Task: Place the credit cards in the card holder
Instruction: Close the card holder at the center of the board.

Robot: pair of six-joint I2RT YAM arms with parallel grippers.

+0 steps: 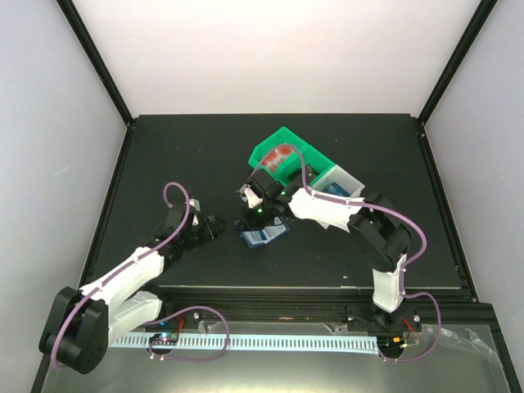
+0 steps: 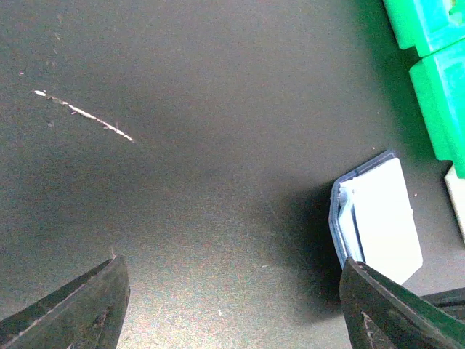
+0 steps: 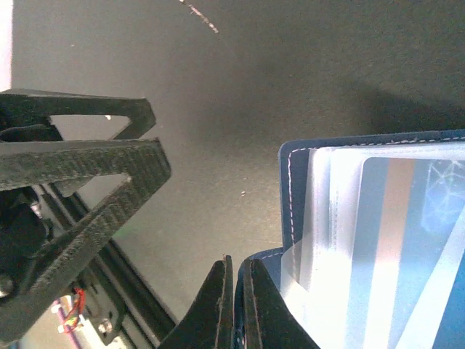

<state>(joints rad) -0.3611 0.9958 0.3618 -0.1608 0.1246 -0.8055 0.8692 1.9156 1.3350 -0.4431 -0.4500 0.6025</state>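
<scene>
Here, listed from frame left to frame right.

**Left gripper** (image 2: 232,285): jaws spread wide and holding nothing. It hangs over bare desk (image 2: 182,182), with the task's things off to its right.

**Card holder** (image 3: 320,218): lies open at the centre of the desk, just below the tray in the top view.
- Its pale clear sleeves are fanned out, and one blue card (image 3: 407,247) sits in a sleeve.
- Judged light and floppy. The sleeves look limp and slick, so a mouth probably has to be held open while a card goes in.
- Best taken by the stitched cover edge rather than by the sleeves.

**Right gripper** (image 3: 234,273): jaws pressed together at the holder's near cover edge, seemingly nipping it. The contact itself is hard to make out.

**Green and white tray** (image 1: 266,149): sits right of centre in the top view.
- A red-and-white card (image 1: 281,157) lies in its green compartment.
- The cards are judged thin, stiff, light and slippery. Lying flat they offer little to grip, so the likely hold is across a short edge, or after tilting one against a compartment wall.

**Hidden or unclear:**
- The right arm covers part of the tray, so the card count cannot be told.
- A bluish patch in the white compartment is too small to identify.
- The holder's right side is cut off in the right wrist view.
- No snap tab shows.
</scene>
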